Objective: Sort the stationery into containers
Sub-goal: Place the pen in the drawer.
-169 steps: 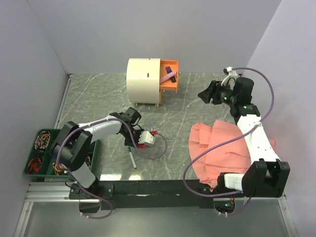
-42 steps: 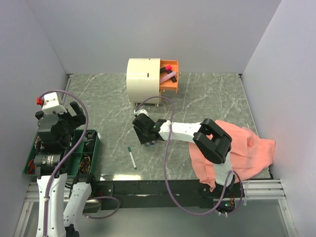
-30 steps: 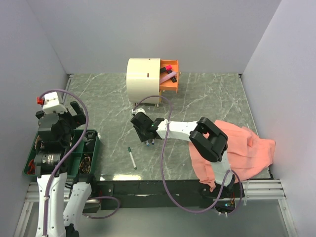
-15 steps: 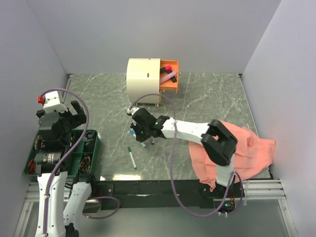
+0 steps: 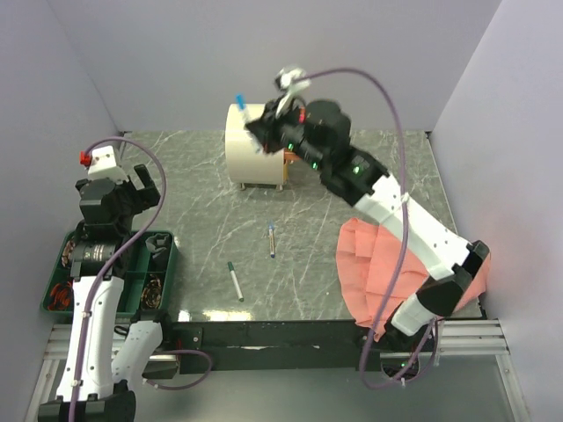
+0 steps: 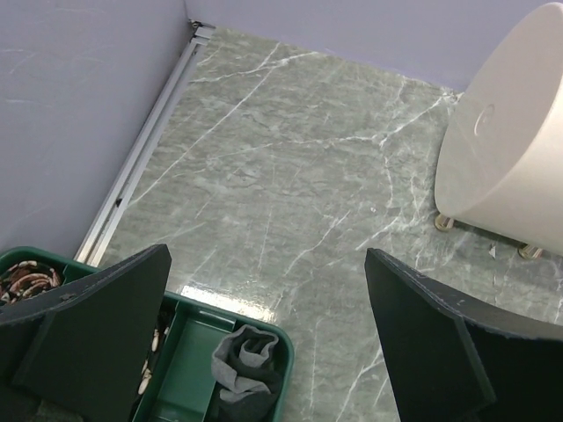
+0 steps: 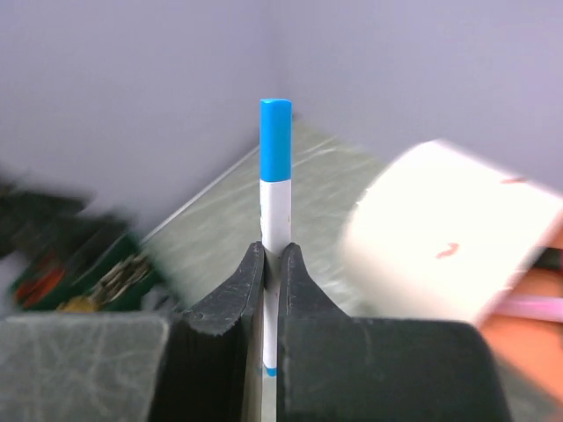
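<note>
From above you see a green marbled table between lilac walls. A loose pen and a green-capped marker lie on it, well apart from the cabinet.

Left wrist: the left gripper is spread wide above a green tray.

Right wrist: the right gripper pinches a blue-capped pen upright, with the cabinet blurred behind.

Motion-blurred cabinet and green tray
</note>
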Robot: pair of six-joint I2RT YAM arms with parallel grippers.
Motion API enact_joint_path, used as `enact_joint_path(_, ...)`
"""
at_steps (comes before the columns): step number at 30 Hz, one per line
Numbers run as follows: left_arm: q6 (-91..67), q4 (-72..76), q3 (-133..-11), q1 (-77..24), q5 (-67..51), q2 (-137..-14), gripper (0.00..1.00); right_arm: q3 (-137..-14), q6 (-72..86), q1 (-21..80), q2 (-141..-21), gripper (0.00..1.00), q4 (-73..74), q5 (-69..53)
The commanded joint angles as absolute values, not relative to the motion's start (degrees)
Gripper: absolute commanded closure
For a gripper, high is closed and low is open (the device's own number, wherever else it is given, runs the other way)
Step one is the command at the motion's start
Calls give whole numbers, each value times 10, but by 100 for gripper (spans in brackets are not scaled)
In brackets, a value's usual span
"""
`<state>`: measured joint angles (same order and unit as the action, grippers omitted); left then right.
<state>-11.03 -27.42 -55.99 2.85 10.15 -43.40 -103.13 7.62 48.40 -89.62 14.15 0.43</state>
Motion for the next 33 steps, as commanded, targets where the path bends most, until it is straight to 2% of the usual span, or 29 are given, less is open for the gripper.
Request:
enact_joint_path(1,-110,-236,-594,26,89,-441,1,-1104,83,419,-958,100,163,71)
enact_joint_path(16,-105,-241,-600,38,87,-474,1,-1137,139,271,-1059,100,177,81)
enact_joint_path(33,-102,-250,-607,48,65,-505,1,-1205,149,248,-1188,100,176,82)
